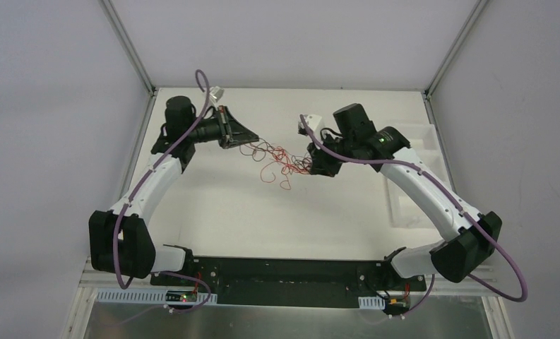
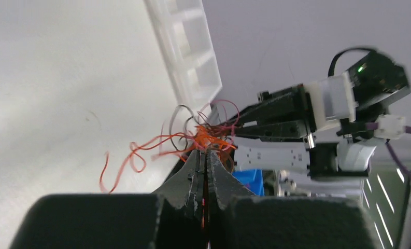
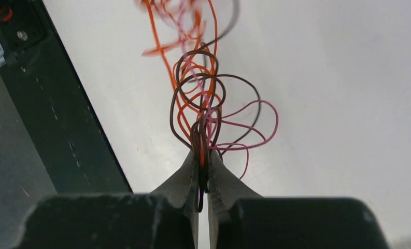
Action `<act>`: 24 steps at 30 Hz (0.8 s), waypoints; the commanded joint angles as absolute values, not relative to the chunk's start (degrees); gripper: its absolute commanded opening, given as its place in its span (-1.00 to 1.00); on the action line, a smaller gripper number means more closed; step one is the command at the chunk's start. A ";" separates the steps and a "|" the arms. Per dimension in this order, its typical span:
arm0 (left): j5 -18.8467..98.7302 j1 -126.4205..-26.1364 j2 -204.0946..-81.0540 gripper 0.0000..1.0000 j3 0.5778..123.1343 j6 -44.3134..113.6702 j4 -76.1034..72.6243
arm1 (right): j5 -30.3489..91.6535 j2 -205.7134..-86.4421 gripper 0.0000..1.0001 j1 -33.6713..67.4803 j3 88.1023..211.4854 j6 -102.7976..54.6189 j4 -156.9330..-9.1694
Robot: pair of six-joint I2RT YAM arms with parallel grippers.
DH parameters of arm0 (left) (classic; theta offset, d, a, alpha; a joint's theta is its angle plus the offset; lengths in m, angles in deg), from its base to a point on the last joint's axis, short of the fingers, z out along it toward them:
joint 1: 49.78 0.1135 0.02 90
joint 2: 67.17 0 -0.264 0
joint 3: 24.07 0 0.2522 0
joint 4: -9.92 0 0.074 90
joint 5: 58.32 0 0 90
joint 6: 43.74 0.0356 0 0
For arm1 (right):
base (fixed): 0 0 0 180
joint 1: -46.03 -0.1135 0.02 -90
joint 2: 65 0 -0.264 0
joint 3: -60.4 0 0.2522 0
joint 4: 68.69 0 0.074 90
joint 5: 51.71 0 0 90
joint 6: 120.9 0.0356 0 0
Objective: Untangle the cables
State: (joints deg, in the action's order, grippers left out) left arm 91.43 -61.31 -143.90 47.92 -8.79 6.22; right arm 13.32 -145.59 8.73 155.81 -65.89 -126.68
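The cables point(image 1: 277, 161) are a loose tangle of thin red, orange, pink and dark curly wires, strung over the white table between my two grippers. My left gripper point(image 1: 257, 139) holds the tangle's left end. In the left wrist view its jaws point(image 2: 204, 152) are pressed together with an orange wire pinched in the seam, and the knot of cables point(image 2: 206, 136) sits right at the tips. My right gripper point(image 1: 311, 166) holds the right end. In the right wrist view it point(image 3: 203, 155) is shut on a bunch of brown, orange and pink cables point(image 3: 203, 98) that loop away from it.
A white compartment tray point(image 1: 421, 141) lies at the table's right edge, behind the right arm, and shows in the left wrist view too as a white tray point(image 2: 193, 52). The black base plate point(image 1: 284, 272) runs along the near edge. Metal frame posts stand at the back corners.
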 commanded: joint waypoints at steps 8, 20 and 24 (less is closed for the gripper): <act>90.30 -53.48 -139.94 -1.00 51.65 -4.91 0.61 | 11.18 -140.04 -1.00 11.12 155.62 -66.84 -134.18; 88.31 -42.52 -139.62 -1.00 68.65 16.28 -20.30 | 11.63 -137.83 -0.62 18.90 148.13 -68.52 -138.29; 88.93 -47.53 -139.14 -1.00 69.89 16.13 -20.29 | 7.26 -139.13 0.73 18.70 148.88 -57.83 -123.44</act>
